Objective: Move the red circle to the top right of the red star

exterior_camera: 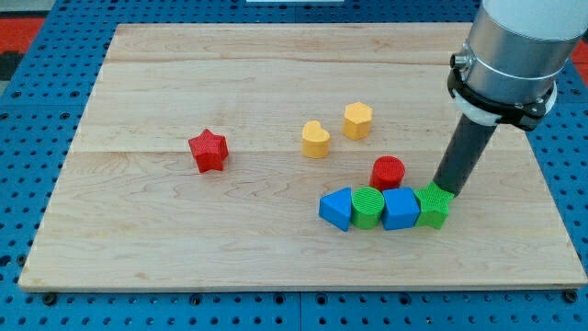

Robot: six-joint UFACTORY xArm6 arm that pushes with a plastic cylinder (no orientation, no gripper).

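my tip (445,191) had no fingers to open or close; it was the bare lower end of a dark rod, and it stood against the upper edge of the green star (434,205), at the view's right end of the row of blocks. whether it truly touched that block i could not tell.

taking the red star (208,151) as my landmark and going from the view's left to its right: the red star sat alone on the wooden board (138,230), well apart from everything else. to its right and slightly higher lay the yellow heart (315,139), and just beyond that, a little higher again, the yellow hexagon (357,120).

to the right of the red star and lower, a row of four blocks ran side by side, touching or nearly so: the blue triangle (336,209), the green cylinder (367,206), the blue block (400,208) whose shape i could not make out for certain, then the green star.

the red circle (388,172) stood far to the right of the red star and a little lower, just above the row, close to the green cylinder and the blue block, and to the left of my tip.
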